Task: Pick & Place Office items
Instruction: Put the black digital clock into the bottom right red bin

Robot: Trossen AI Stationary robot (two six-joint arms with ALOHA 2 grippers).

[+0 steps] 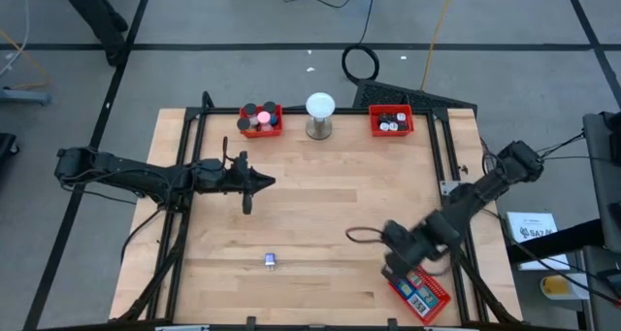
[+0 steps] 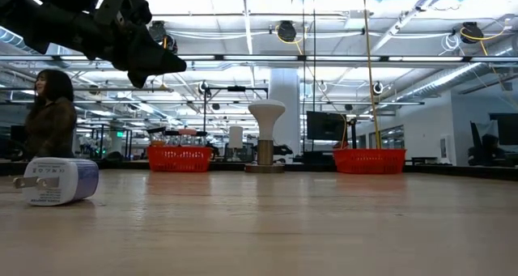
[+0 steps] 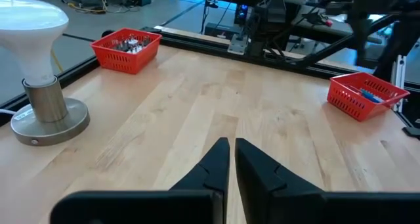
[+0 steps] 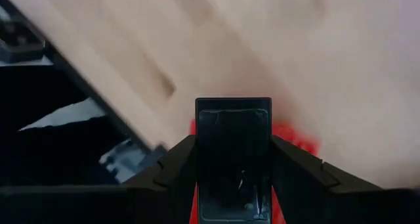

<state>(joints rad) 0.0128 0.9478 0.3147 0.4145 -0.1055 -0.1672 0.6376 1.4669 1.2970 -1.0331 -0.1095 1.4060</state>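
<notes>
My right gripper (image 1: 396, 258) hangs over the table's near right corner, beside a red mesh tray (image 1: 419, 290), and is shut on a black rectangular block (image 4: 233, 152). A small white and blue office item (image 1: 271, 261) lies on its side on the wood near the front edge and shows large in the low view (image 2: 61, 181). My left gripper (image 1: 264, 182) waits above the table's left middle with its fingers (image 3: 216, 161) together and nothing between them. My right gripper pinches the black block by its two opposite sides (image 4: 201, 152) between its two fingers. The fingers (image 4: 292, 165) come from above, pointing steeply down. The block is lifted clear of the wood, with the red tray (image 4: 298, 137) showing below and behind it.
At the far edge stand a red tray (image 1: 261, 120) with several small lidded jars, a white globe on a metal base (image 1: 320, 115) and another red tray (image 1: 391, 122) with small items. A black frame (image 1: 189, 147) borders the table. A person (image 2: 48, 118) stands beyond the table.
</notes>
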